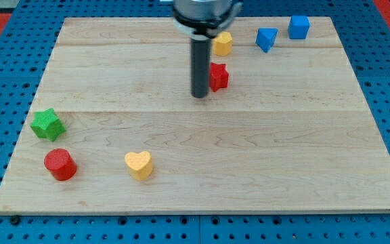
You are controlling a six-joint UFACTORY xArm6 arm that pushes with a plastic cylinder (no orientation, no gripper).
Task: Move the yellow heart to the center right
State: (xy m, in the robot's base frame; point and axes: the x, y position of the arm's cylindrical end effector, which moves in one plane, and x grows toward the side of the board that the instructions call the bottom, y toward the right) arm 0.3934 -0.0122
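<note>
1. While the straight dark rod [200, 64] hangs down from the view's top, my tip [200, 96] rests on the pale wooden board [249, 156], in its upper middle part; being a plain rod, it has nothing to open or close and holds nothing.
2. Just beside my tip, toward the view's right, sits a small red block of irregular, star-like shape [219, 76]; whether the rod touches it I cannot tell, as the two overlap in the view.
3. Up and to the right of my tip, near the board's top edge, stands a yellow block with angled sides [223, 43], partly behind the rod's wide housing.
4. Farther right of my tip along the top are a blue angular block [266, 38] and, beyond it, a blue cube [298, 27], the two near each other but apart.
5. The yellow heart-shaped block [139, 165] lies well apart from my tip, down and to the view's left, in the board's lower left part, untouched by the rod.
6. Farther left of my tip are a red cylinder [60, 164], near the heart, and a green star-shaped block [47, 125] above it by the left edge.
7. Around the board lies a blue perforated surface [5, 81].
8. No container appears, and no writing can be read.
</note>
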